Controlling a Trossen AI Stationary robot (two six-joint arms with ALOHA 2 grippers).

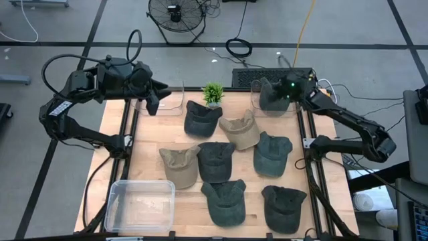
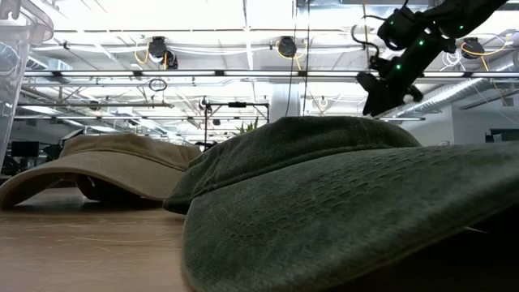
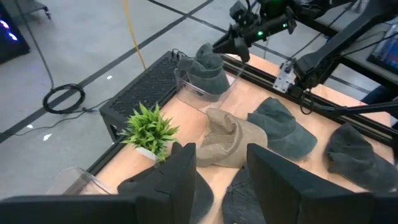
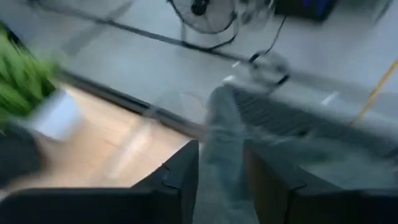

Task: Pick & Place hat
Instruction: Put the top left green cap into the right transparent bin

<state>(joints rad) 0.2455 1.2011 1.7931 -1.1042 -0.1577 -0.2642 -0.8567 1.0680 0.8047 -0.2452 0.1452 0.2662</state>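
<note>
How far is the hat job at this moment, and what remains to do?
One dark hat already sits in the clear bin at the far right corner, with the right gripper directly above it. The left gripper, open and empty, hovers by the other far bin, which holds nothing. Seven hats remain on the table, including two tan hats.

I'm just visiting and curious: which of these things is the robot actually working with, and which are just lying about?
Part of the job:
- hats on the table
- green hat in the clear bin
- right gripper
- left gripper
- empty clear tub

Just lying about:
- small plant
- floor fan
- cables
</note>
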